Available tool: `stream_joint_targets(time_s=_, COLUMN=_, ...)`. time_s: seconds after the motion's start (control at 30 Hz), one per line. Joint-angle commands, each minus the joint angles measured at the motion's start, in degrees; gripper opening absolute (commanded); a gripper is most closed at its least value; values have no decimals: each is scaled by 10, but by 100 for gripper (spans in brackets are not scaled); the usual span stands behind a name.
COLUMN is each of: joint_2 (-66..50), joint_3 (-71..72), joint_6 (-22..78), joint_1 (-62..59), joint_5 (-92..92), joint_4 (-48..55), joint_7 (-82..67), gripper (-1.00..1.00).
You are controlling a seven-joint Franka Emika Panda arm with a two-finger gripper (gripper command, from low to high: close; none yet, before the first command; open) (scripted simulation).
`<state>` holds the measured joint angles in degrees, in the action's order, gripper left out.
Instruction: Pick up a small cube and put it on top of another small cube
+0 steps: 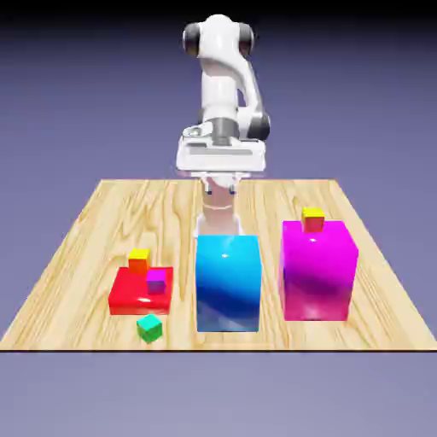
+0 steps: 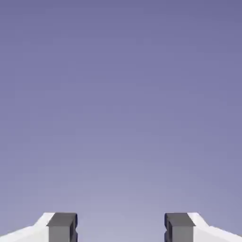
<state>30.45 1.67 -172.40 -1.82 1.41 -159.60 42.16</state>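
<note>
Fingers [image 2: 63, 227] parted, holding nothing, raised beyond the blue block [image 1: 228, 283]; green cube [image 1: 149, 328] at its left, exterior view, well apart from the fingers.

Tiny green cube [image 1: 149, 328]: one
Tiny purple cube [image 1: 156, 282]: one
Tiny orange cubes with yellow tops [image 1: 139, 261] [image 1: 313, 220]: two
Big blue block [image 1: 228, 284]: one
Big magenta block [image 1: 317, 271]: one
Low red block [image 1: 141, 291]: one
Robot arm [image 1: 220, 85]: one
Counter [image 1: 94, 247]: one
</note>
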Motion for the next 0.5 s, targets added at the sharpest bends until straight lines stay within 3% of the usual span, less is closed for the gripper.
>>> stream_joint_targets(time_s=0.0, joint_2=-16, joint_3=15, joint_6=13, joint_1=-21, joint_5=16, joint_4=13, joint_7=0, gripper=0)
stream_joint_targets(time_s=0.47, joint_2=-246, joint_3=223, joint_6=191, joint_1=-311, joint_5=243, joint_4=197, joint_7=5, gripper=0)
